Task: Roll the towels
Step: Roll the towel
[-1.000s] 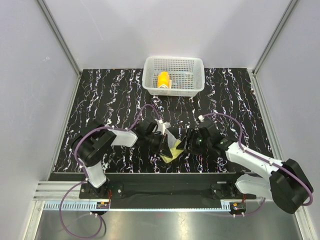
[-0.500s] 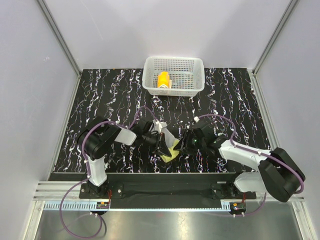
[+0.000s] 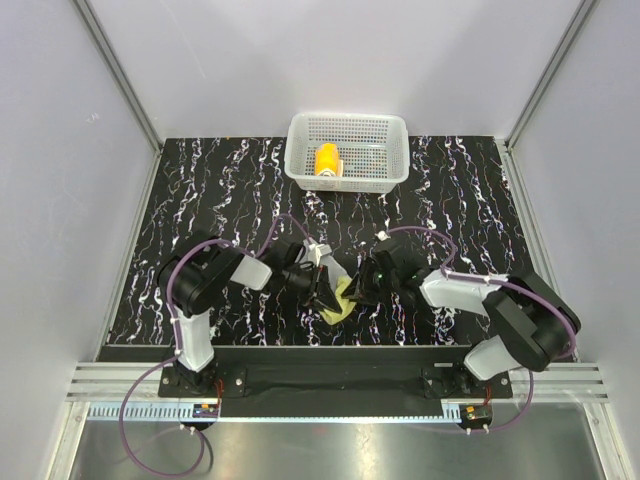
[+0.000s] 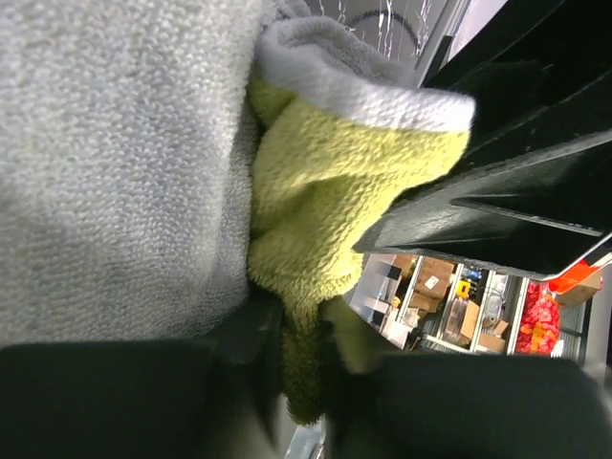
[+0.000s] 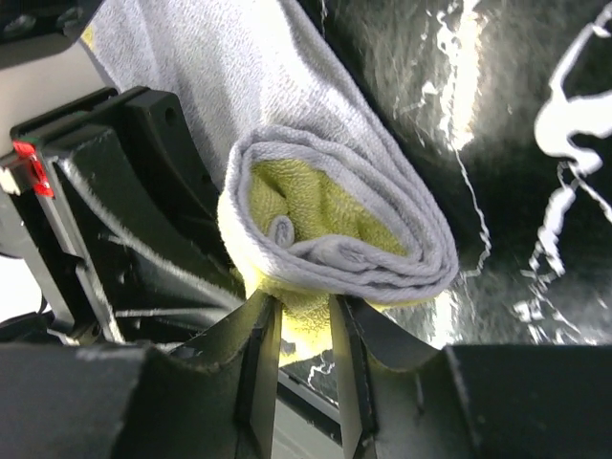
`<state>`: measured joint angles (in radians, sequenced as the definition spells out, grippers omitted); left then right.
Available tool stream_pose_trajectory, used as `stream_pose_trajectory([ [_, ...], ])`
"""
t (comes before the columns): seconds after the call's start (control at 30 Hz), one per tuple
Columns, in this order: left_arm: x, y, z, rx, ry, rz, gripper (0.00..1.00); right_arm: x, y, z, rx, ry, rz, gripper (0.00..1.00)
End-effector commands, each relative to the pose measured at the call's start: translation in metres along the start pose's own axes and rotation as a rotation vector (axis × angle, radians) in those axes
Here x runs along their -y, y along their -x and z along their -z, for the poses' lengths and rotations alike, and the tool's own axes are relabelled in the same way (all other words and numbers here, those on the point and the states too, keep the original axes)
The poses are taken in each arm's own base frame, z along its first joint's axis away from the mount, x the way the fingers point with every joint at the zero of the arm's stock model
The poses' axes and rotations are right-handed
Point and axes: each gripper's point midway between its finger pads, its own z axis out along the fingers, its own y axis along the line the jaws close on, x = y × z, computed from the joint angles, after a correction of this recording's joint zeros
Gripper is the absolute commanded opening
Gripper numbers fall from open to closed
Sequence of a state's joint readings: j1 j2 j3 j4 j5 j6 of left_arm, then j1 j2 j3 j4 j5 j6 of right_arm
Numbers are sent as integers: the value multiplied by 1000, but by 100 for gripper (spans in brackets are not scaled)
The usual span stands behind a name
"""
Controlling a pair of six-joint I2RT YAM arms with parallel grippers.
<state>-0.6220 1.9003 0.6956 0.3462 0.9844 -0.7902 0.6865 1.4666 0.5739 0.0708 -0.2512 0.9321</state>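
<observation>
The light grey towel with yellow-green blotches (image 3: 343, 297) lies partly rolled near the table's front edge, between my two grippers. My left gripper (image 3: 322, 288) is shut on a yellow-green fold of it (image 4: 304, 354); grey cloth (image 4: 115, 163) fills that view. My right gripper (image 3: 362, 290) is closing on the yellow edge under the roll's open end (image 5: 304, 335), and the rolled layers (image 5: 335, 229) show just above its fingertips (image 5: 263, 354). The orange towel (image 3: 326, 160) lies rolled in the white basket (image 3: 390, 150).
The white perforated basket stands at the back middle of the black marbled table (image 3: 200, 200). The two gripper bodies sit very close together over the towel; the right one (image 4: 497, 191) shows in the left wrist view. The front rail (image 3: 330, 355) is just below them.
My right arm has swung left and closer to the towel, its forearm now lying flatter across the table. The left gripper has barely moved. The towel stays between them.
</observation>
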Motion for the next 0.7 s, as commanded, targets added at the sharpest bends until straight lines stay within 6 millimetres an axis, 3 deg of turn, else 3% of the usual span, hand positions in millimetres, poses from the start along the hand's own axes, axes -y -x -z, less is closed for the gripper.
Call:
stream_pose_trajectory([
  [0.0,-31,-9,-3,-1,105,46,23,-9,11,-13,25,8,22,32],
  [0.17,-37,-6,6,24,209,25,36,14,2,-28,-17,-68,-5,29],
  [0.27,-37,2,19,79,309,-18,53,26,-3,-33,-34,-110,-11,29],
  [0.3,-41,7,24,106,364,-33,82,28,-3,-34,-37,-121,-12,29],
  [0.33,-42,5,29,108,394,-28,99,30,-4,-34,-40,-126,-13,29],
  [0.53,-32,20,61,234,549,-123,99,37,-9,-41,-72,-151,-18,29],
  [0.57,-20,25,68,279,553,-172,99,37,-9,-41,-73,-149,-17,29],
  [0.63,-16,29,77,344,629,-249,99,36,-9,-42,-77,-148,-16,29],
  [0.67,-2,33,85,400,637,-302,99,36,-10,-42,-81,-147,-16,29],
])
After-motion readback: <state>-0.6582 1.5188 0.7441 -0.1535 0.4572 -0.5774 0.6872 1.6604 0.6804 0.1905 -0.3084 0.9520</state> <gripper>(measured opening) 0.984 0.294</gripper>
